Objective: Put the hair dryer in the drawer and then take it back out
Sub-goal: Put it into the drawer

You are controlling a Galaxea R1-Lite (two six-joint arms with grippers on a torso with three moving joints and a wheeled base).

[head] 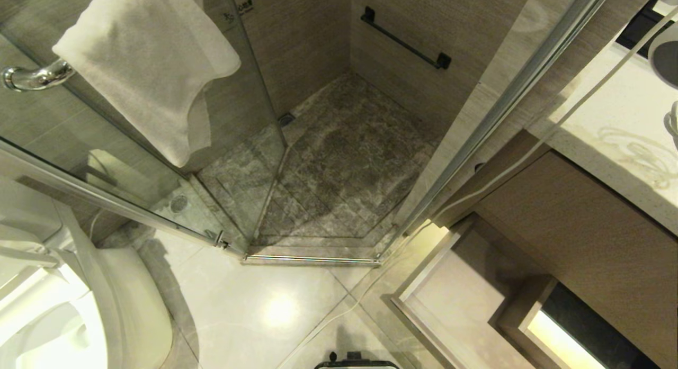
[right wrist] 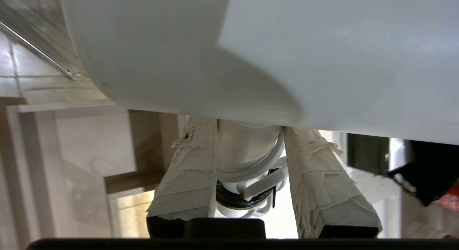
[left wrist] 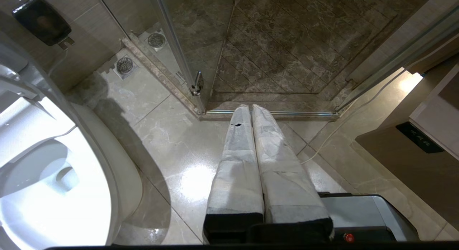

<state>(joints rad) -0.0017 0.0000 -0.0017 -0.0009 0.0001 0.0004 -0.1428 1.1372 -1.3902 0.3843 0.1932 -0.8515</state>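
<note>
Overhead, the head view looked down into a bathroom: a glass shower enclosure (head: 328, 162) ahead, a white towel (head: 148, 67) draped over a chrome bar, a toilet (head: 69, 311) at the robot's left. At the right edge sat the pale counter (head: 609, 131), and only the round dark end of the hair dryer (head: 665, 54) poked into frame above it, its white cord (head: 529, 157) trailing down toward the floor. Below the counter the drawer (head: 450, 300) stood pulled open and looked empty, which suggests the dryer had yet to go in or had already come out; I could not tell which. Neither arm showed here.

From the left wrist view, the left gripper (left wrist: 246, 108) hung parked over the floor tiles (left wrist: 172, 142), its taped fingers pressed together with nothing between them, clear of the work.

In the right wrist view, the right gripper (right wrist: 247, 135) had its taped fingers (right wrist: 190, 171) clamped on the dryer's handle with coiled cord bunched between them, the fat white barrel filling the frame above. Holding it by the handle probably kept the bulky barrel free, and the open drawer showed beyond it.
</note>
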